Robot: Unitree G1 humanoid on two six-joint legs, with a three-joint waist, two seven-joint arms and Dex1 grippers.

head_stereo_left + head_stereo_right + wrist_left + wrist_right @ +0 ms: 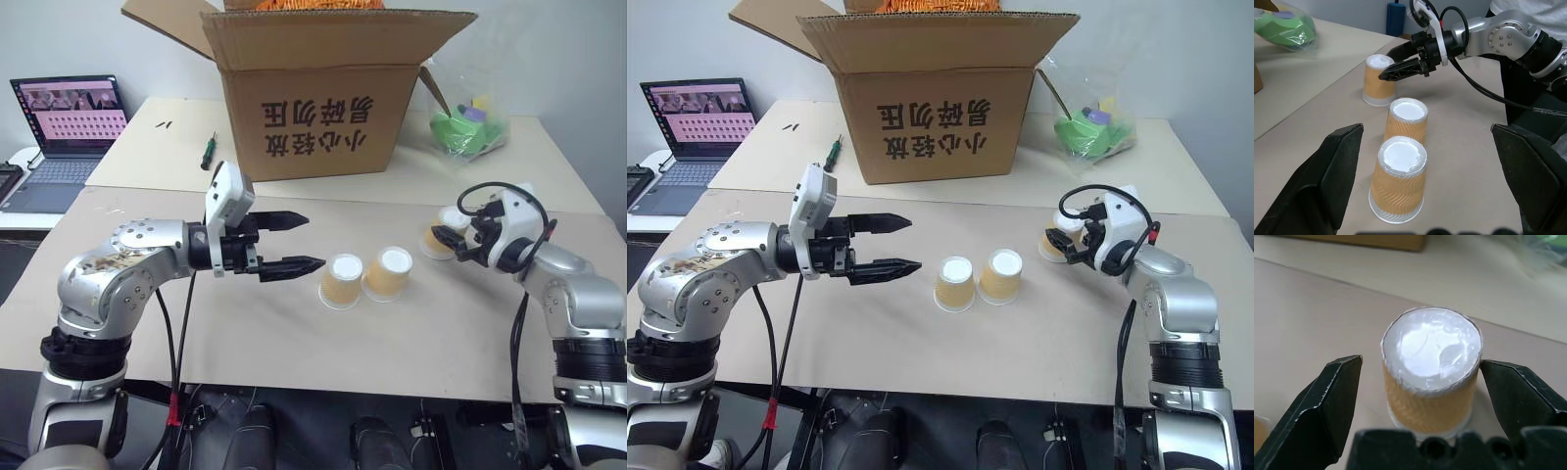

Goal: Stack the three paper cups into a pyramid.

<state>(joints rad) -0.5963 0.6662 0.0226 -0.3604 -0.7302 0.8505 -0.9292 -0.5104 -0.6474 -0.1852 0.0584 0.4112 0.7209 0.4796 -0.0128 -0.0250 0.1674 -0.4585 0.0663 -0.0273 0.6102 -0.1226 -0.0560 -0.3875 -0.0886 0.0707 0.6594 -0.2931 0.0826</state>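
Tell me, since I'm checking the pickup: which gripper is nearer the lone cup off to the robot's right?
Right. The right gripper has its open fingers on either side of that lone cup. The left gripper hangs open beyond the two paired cups, well away.

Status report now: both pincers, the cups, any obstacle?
Left pincer open, empty. Right pincer open around the third tan-orange paper cup, no grip yet. Two other cups upside down, side by side. Nothing between.
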